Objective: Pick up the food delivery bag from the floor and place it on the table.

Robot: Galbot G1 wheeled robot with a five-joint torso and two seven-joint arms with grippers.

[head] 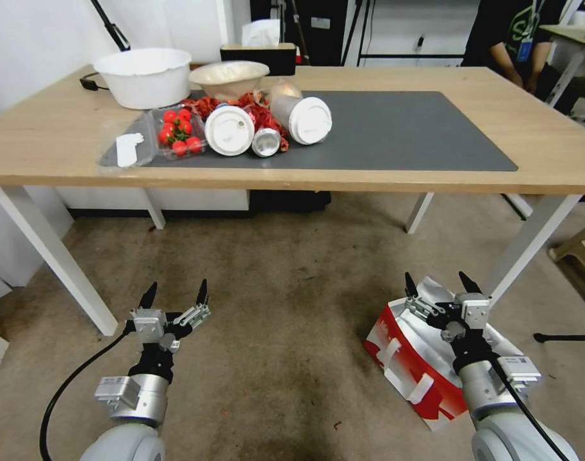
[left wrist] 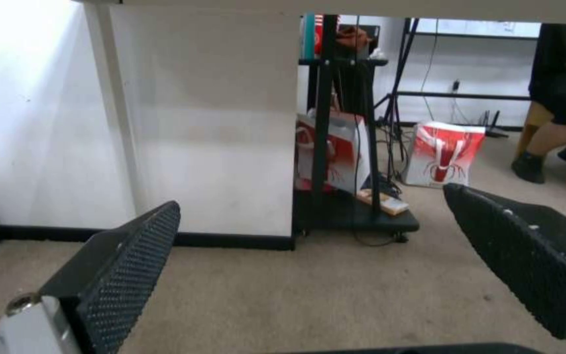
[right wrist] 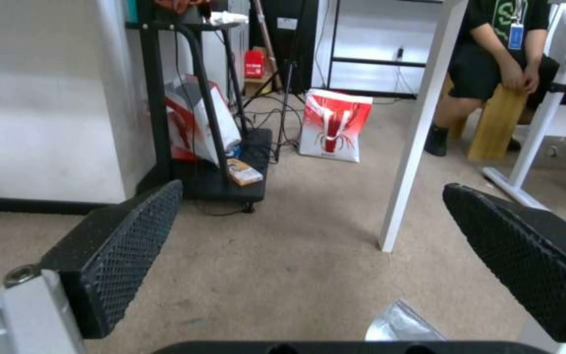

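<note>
Head view: 1 food delivery bag (head: 412,368) lies on the floor (head: 273,333), beside 1 table (head: 49,137). 2 arms: right end effector (head: 438,282) open above bag, left end effector (head: 175,291) open w/ nothing.

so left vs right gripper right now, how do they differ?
The left gripper is over bare floor, with nothing beneath it; the right gripper is above the food delivery bag, over its foil-lined top. The left gripper is away from the table legs; the right gripper is close to a white table leg. Shared: both open, empty, pointing forward under the table edge.
</note>
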